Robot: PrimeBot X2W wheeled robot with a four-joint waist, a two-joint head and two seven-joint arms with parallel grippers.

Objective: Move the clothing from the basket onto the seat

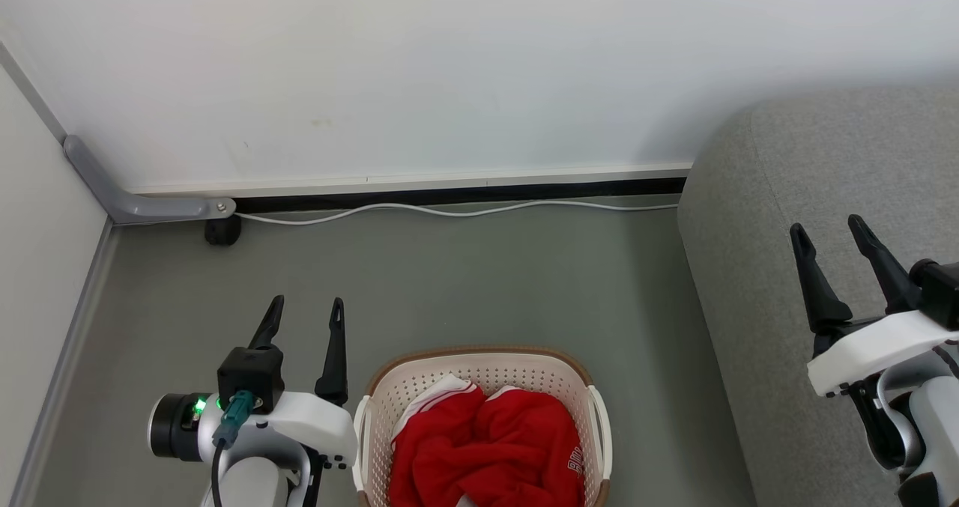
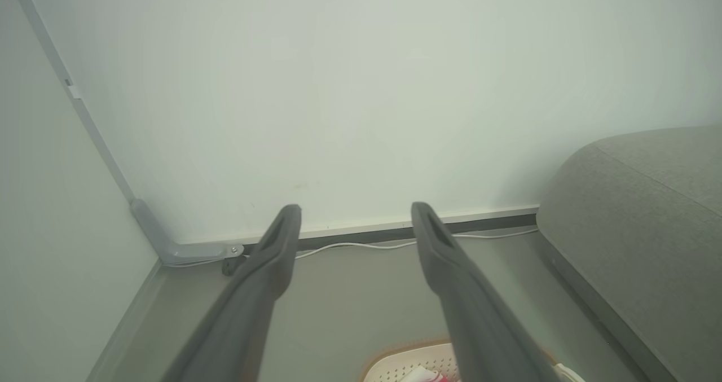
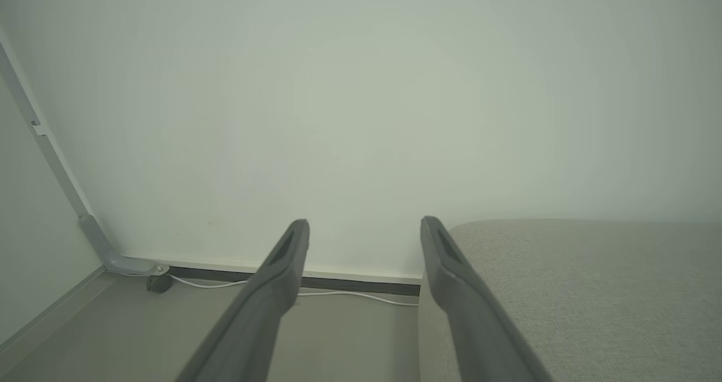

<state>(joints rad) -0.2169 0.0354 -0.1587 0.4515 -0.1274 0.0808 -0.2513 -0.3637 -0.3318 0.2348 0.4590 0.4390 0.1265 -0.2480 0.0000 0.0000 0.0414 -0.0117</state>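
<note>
Red clothing (image 1: 487,447) heaped in basket (image 1: 479,365) on floor. Left gripper (image 1: 303,312) just left of it, right gripper (image 1: 832,241) over seat (image 1: 787,162); both spread wide, empty.

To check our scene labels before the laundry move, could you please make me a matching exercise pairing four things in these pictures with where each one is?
Things:
1. soft bright-red clothing with white striped trim
2. oval cream-white perforated plastic basket with brown rim
3. large grey fabric-upholstered seat
4. thin white cable

Places:
A. along the foot of the white wall
B. on the grey floor, bottom middle of the head view
C. heaped inside the basket
D. right side of the head view

Pairs: 1-C, 2-B, 3-D, 4-A.
</note>
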